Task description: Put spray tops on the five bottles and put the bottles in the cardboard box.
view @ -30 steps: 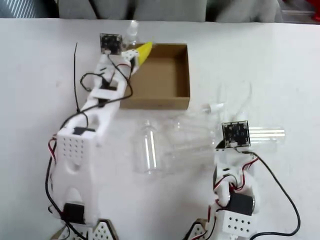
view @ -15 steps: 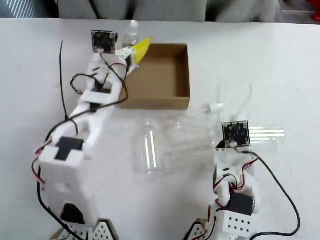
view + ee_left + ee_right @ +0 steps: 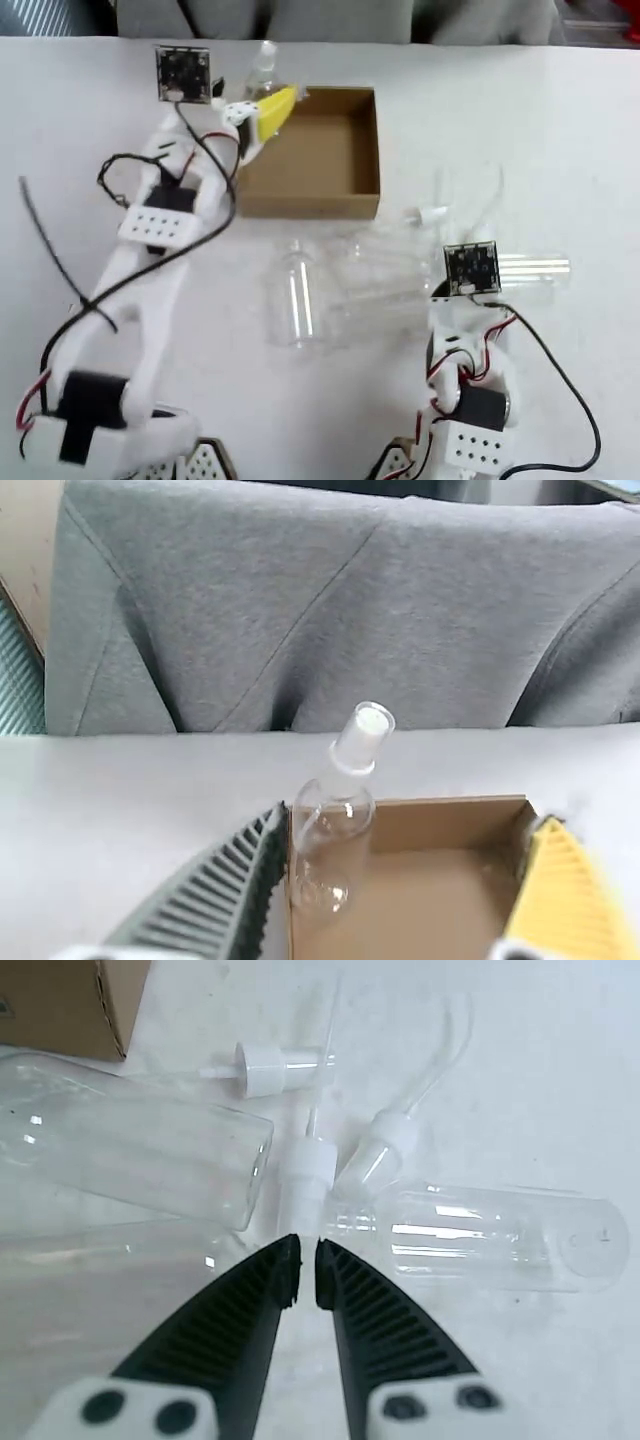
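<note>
The left gripper (image 3: 410, 825) has its jaws wide apart. The capped bottle (image 3: 335, 825) stands upright at the far corner of the cardboard box (image 3: 310, 207) on the left arm's side, close to the table's (image 3: 560, 120) far edge. It appears to touch the grey finger (image 3: 225, 895) and stands well apart from the yellow finger (image 3: 560, 900). You cannot tell whether its base sits inside the box wall or just outside it.

The right gripper (image 3: 305, 1255) has its jaws drawn together with nothing between them, the tips just beside a loose spray top (image 3: 305, 1175). A second spray top (image 3: 275, 1063) and a curved-tube spray top (image 3: 385, 1150) lie near, among the uncapped bottles (image 3: 295, 300) lying on their sides between the box and the table's near edge.

Hazards:
- Any sideways sweep of the grey finger could topple the capped bottle, perhaps outside the box.
- The closed right jaws would push the spray top rather than take it, so part them first.
- The thin dip tubes may bend or snag.
- The round bottles may roll if nudged.
</note>
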Controlling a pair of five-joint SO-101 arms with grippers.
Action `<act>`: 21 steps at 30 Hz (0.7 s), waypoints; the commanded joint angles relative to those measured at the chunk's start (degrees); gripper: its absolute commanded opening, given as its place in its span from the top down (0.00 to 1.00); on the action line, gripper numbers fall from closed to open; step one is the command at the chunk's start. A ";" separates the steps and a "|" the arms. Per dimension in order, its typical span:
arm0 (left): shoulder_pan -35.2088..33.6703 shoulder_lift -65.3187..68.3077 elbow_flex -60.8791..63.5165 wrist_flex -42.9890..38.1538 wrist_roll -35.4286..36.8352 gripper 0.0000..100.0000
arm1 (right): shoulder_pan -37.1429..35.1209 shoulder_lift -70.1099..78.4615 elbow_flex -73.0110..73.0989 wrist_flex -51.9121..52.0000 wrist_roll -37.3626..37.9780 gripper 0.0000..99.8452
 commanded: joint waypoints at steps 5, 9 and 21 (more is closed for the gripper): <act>1.19 -17.45 -0.44 22.42 3.69 0.91 | -0.57 -0.84 1.41 -0.13 0.44 0.98; 1.19 -23.96 -0.35 32.44 3.69 0.94 | -0.57 -0.75 1.41 -0.13 0.44 0.98; 3.91 -33.71 5.19 56.09 4.04 0.97 | -0.48 -0.57 1.41 -0.13 0.44 0.98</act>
